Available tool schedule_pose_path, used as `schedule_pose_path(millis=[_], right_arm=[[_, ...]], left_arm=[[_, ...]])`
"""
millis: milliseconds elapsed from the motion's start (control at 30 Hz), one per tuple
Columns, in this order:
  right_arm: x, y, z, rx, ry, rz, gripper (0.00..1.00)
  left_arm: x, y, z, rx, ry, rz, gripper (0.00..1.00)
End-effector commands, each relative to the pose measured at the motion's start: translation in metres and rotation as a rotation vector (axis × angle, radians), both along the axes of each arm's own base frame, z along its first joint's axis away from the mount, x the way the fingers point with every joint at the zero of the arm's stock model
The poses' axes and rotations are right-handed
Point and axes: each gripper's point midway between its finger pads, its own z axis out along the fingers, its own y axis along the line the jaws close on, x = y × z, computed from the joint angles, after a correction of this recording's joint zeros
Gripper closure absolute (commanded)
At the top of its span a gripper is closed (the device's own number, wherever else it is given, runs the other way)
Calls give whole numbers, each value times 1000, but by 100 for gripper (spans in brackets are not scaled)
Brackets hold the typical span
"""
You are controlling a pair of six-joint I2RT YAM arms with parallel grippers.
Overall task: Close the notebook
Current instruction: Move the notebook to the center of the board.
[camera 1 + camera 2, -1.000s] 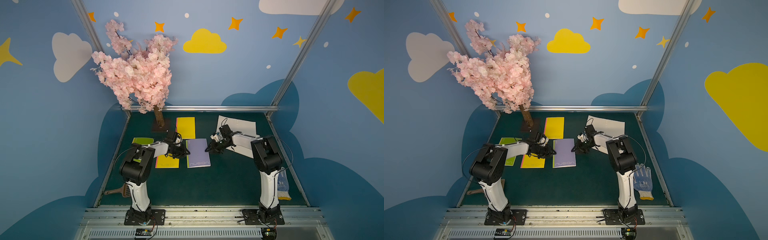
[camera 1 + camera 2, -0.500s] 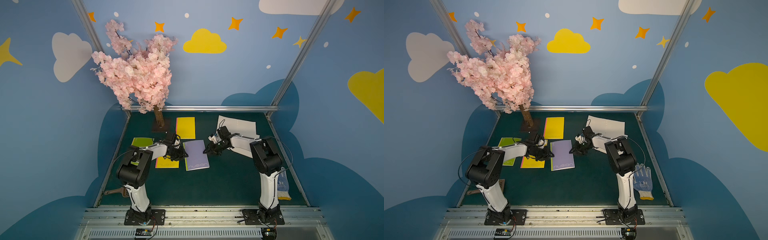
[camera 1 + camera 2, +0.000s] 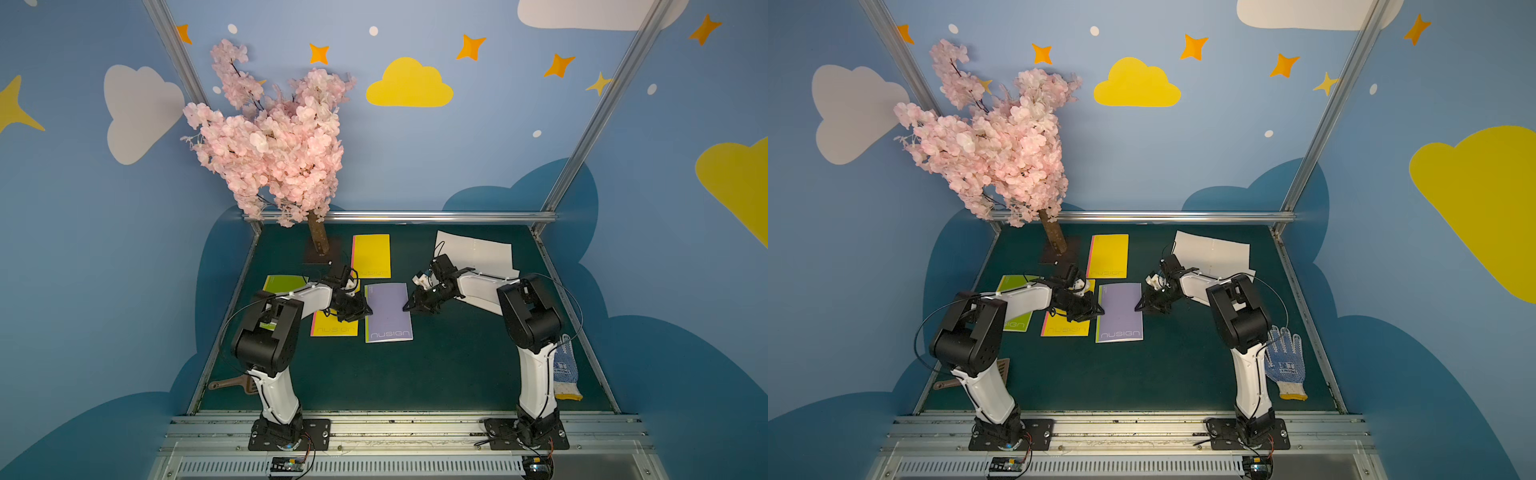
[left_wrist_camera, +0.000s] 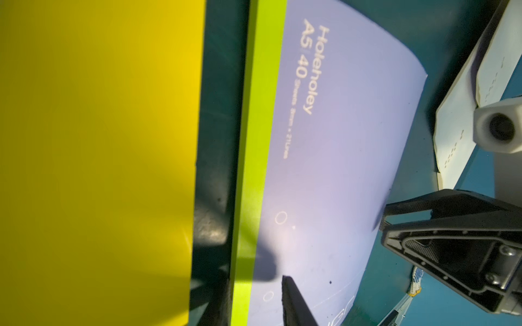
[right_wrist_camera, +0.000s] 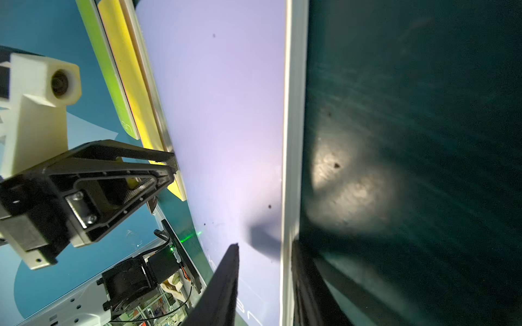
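Note:
The purple notebook (image 3: 388, 320) (image 3: 1121, 320) lies on the green mat mid-table, cover shut and facing up, with a lime strip along its spine. My left gripper (image 3: 368, 312) (image 3: 1100, 311) (image 4: 254, 279) is at the spine edge, one finger on the purple cover (image 4: 324, 169) and the other beside the lime strip. My right gripper (image 3: 405, 308) (image 3: 1137, 308) (image 5: 265, 245) pinches the opposite edge, one finger over the cover (image 5: 226, 113) and one just outside the white page edge. The cover bows slightly between them.
A yellow notebook (image 3: 371, 255) lies behind. Another yellow one (image 3: 332, 328) and a green one (image 3: 282, 283) lie under my left arm. White sheets (image 3: 473, 253) lie at the back right, a blossom tree (image 3: 318, 237) at the back left, a glove (image 3: 1285, 361) near right, a brush (image 3: 232, 383) near left.
The notebook, held at both edges, has slid a little to the left and towards the front, tilting briefly before lying square again. Both grippers moved with it.

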Motion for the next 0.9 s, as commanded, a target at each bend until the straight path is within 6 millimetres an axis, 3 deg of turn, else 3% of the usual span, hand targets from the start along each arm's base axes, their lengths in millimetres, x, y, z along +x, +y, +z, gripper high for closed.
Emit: schedule_pose_path(millis=[0,267,867], right_arm=[[-16,6,2,-4,50,35,66],[-7,8,7,-6,51,35,66],[1,1,11,-13,48,36,65]], left_arm=[[8,-9,12,-47,-21,-35,68],[13,-9,15,-44,-7,-42,68],[-1,0,9,-2,34,-33,68]])
